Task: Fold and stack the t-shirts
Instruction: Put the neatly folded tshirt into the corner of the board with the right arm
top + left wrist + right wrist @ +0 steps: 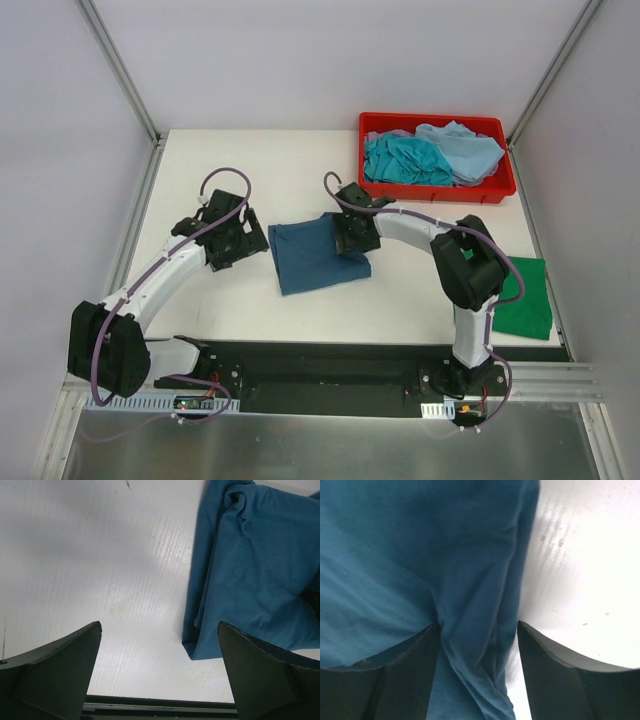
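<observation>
Working the fold on the blue shirt [305, 260], which lies on the table [250, 170] near and to the left of the bin [440, 192], we find the right gripper [479, 625] straddling a ridge of cloth at the bin-side edge. Its fingers are parted, with bare table showing beside one, so nothing is clamped. The left gripper [159, 624] hangs released and empty just off the edge facing away from the bin. We recommend closing fully on the ridge, then carrying it low and level away from the bin to avoid bunching.
</observation>
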